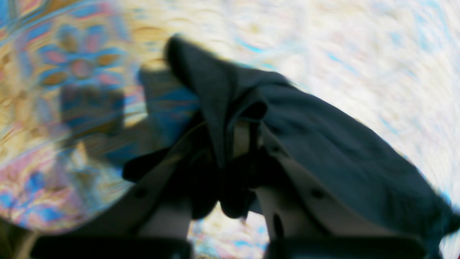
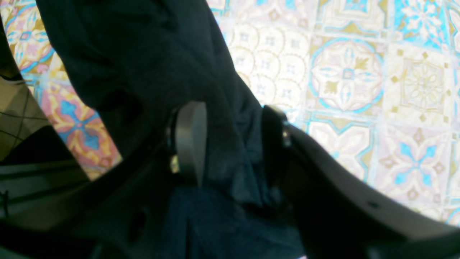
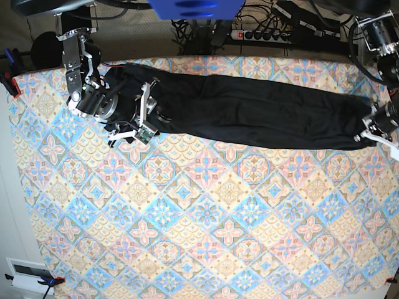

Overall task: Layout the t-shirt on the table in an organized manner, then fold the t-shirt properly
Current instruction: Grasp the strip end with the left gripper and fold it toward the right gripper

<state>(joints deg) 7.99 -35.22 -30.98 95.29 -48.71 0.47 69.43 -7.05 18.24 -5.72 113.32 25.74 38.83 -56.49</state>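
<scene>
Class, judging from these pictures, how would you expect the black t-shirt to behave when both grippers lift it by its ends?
The t-shirt is probably floppy: it bunches in folds around the left gripper and under the right gripper fingers. Stretched as a long band over the table, its middle would likely sag. It looks thin, so probably light.

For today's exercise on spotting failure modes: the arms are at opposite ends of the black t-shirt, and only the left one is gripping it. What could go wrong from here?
1. The t-shirt is stretched in a bunched band, not flat; more pulling may only tighten it.
2. The left gripper pinches just a small fold, which could slip free.
3. The right gripper is part open over gathered cloth and holds nothing, so layers might stay tangled on the table.
</scene>
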